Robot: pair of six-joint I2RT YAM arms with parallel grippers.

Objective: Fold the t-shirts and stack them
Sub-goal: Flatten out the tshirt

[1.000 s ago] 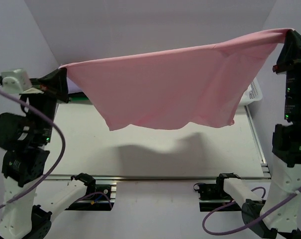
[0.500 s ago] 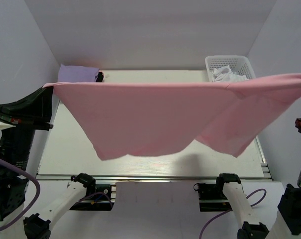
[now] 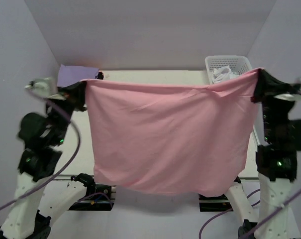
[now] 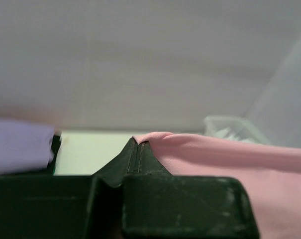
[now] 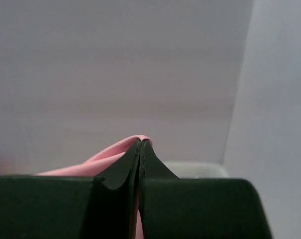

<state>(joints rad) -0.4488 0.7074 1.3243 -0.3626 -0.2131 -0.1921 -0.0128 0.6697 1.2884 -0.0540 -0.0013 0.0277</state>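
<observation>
The pink t-shirt (image 3: 165, 134) hangs stretched in the air between both arms and hides most of the table. My left gripper (image 3: 83, 87) is shut on its left top corner; the left wrist view shows the closed left gripper (image 4: 138, 143) pinching pink cloth (image 4: 230, 159). My right gripper (image 3: 258, 77) is shut on its right top corner; the right wrist view shows the closed right gripper (image 5: 141, 142) with pink cloth (image 5: 98, 160) at the tips. A folded lavender t-shirt (image 3: 76, 74) lies at the table's far left, with a bit of black cloth (image 3: 99, 76) beside it. No green one is in view.
A white lattice basket (image 3: 229, 62) with white cloth inside stands at the far right corner. The pale table (image 3: 155, 75) shows only as a strip behind the shirt and at its left and right. Grey walls close in on the left, back and right.
Both arms have swung the pink shirt from a high, wide spread to a closer hold; the cloth now hangs straight down as a flat sheet reaching past the near table edge.
</observation>
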